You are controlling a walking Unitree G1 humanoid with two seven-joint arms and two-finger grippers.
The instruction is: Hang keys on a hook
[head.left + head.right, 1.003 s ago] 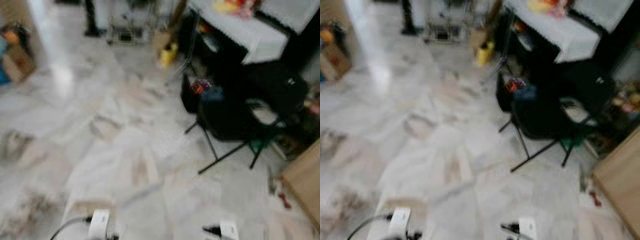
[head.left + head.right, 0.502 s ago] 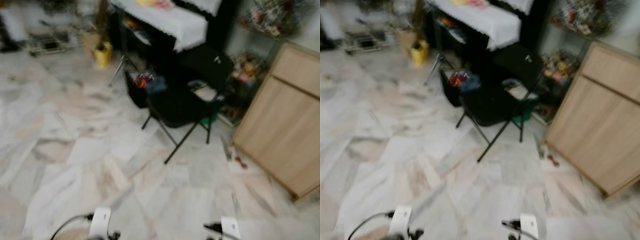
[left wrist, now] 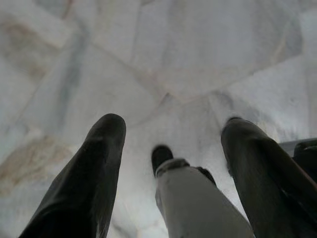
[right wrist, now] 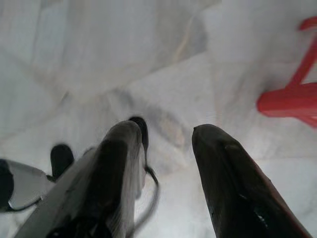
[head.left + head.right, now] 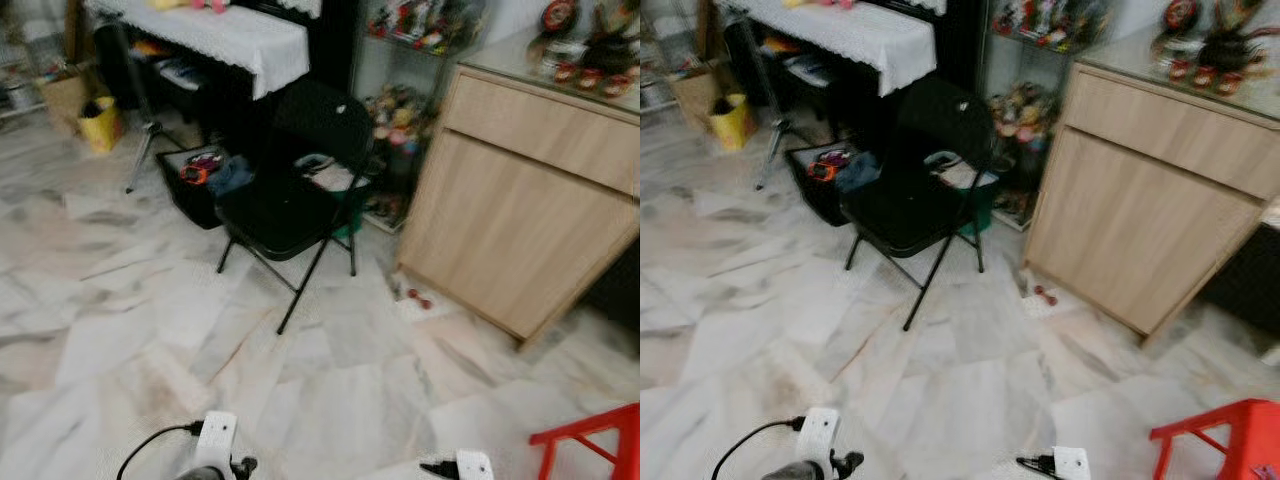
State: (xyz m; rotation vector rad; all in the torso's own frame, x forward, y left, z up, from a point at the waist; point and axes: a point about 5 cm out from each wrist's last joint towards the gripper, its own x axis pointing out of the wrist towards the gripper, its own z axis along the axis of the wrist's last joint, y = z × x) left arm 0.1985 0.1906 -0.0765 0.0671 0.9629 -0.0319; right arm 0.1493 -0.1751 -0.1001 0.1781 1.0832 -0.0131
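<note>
Right wrist view has the right claw (image 4: 168, 129) hanging over the pale marble floor (image 4: 99, 44), its two black fingers (image 4: 223, 168) spread, with bare floor in the gap between them. A thin dark loop (image 4: 152, 191) curls out just beside one finger, touching it or very near, and that finger has a pale, metal-like sheen along its length. I cannot tell whether the loop is the ring of the keys; no key shape can be made out. A red stool (image 4: 290, 96) stands on the floor beyond the other finger.

The left claw (image 3: 171, 126) also points down at the floor with its fingers spread wide. Between them shows the robot's own grey leg (image 3: 193, 198), ending in a dark foot.

From the head, both arms hang low at the near edge. Ahead stands a black folding chair (image 5: 295, 190) on the marble. Far left of it is a table with a white cloth (image 5: 220, 35), with a yellow bag (image 5: 100, 122) on the floor further left. To the right of the chair stands a light wooden cabinet (image 5: 520, 200), and between the two a glass shelf of small toys (image 5: 410, 110). The red stool is at the near right.
</note>
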